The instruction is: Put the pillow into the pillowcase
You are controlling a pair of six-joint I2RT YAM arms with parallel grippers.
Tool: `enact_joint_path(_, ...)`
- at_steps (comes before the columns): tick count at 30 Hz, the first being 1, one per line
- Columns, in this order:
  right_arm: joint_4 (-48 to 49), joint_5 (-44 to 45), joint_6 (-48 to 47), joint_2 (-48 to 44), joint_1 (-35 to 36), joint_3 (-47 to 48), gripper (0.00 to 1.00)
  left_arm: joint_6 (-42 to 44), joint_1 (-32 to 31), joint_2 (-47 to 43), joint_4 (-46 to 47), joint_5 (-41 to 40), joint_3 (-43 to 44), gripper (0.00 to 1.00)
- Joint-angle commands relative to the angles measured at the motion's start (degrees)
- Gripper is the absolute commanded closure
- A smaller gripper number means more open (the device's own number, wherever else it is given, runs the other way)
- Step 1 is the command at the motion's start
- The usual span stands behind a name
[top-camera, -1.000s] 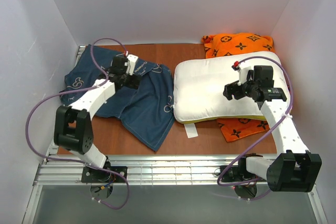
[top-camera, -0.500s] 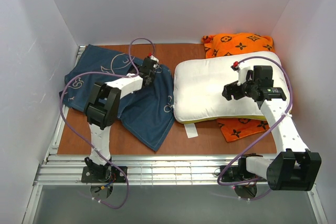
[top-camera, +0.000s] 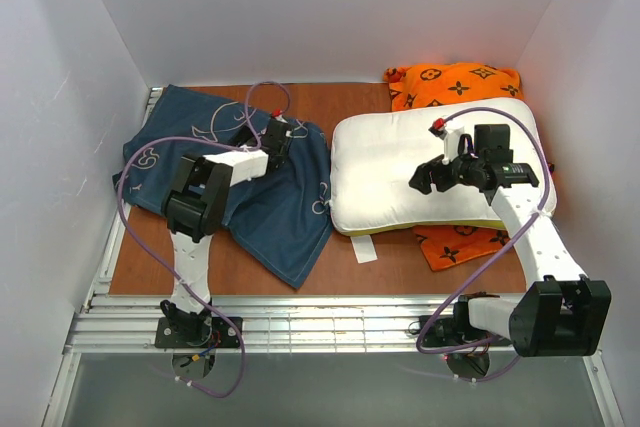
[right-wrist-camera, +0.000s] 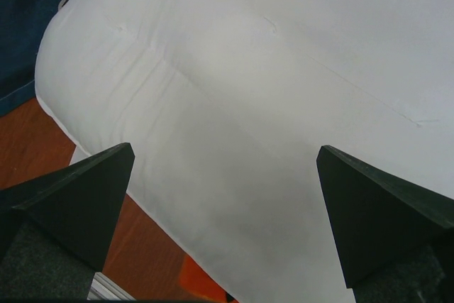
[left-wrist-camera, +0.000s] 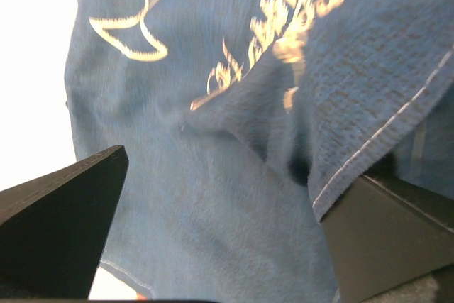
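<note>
Two stand wide open: left end effector at the pillowcase, cursive unreadable; right end effector above the pillow.

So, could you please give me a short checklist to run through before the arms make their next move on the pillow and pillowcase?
1. The left gripper is open, over the pillowcase: ok.
2. The right gripper is open, over the pillow: ok.
3. Both grippers hold nothing: ok.
4. Pillowcase spread flat: not ok, it lies rumpled and folded.
5. Pillowcase opening found: cannot tell; only a stitched edge shows by the left gripper.
6. Pillow clear of the orange patterned fabric: not ok, it lies on it.
</note>
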Motion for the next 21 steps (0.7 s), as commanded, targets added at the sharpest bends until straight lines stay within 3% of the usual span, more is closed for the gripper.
enact_joint_path(1, 0.36, -2.54, -0.09, 0.4, 1.06, 2.73, 0.01, 0.52, 1.69, -6.99, 0.22, -1.06, -3.37, 0.05)
enact_joint_path(3, 0.54, -2.71, -0.27, 0.75, 2.37, 2.91, 0.01, 0.61, 1.6, -10.68, -0.82, 0.87, -5.31, 0.12)
enact_joint_path(7, 0.72, -3.15, -0.27, 3.2, 5.01, 4.31, 0.01, -0.44, 1.69, -15.17, -6.27, 7.72, -3.91, 0.58)
enact_joint_path(10, 0.72, -3.5, 0.08, 4.61, 5.63, 5.63, 0.02, -1.15, 1.69, -15.88, -10.23, 12.82, -0.4, 0.74)
enact_joint_path(12, 0.8, -3.5, 0.26, 4.96, 5.63, 5.98, 0.01, -0.8, 1.69, -14.75, -12.51, 15.38, 3.46, 1.0)
enact_joint_path(18, 0.72, -3.94, 0.17, 4.53, 5.72, 5.72, 0.01, -1.23, 2.48, -8.06, -19.97, 22.56, 14.19, 1.0)
enact_joint_path(21, 0.72, -3.51, 0.0, 4.0, 5.72, 5.37, 0.01, -2.02, 2.74, -5.34, -22.44, 23.12, 15.35, 1.0)
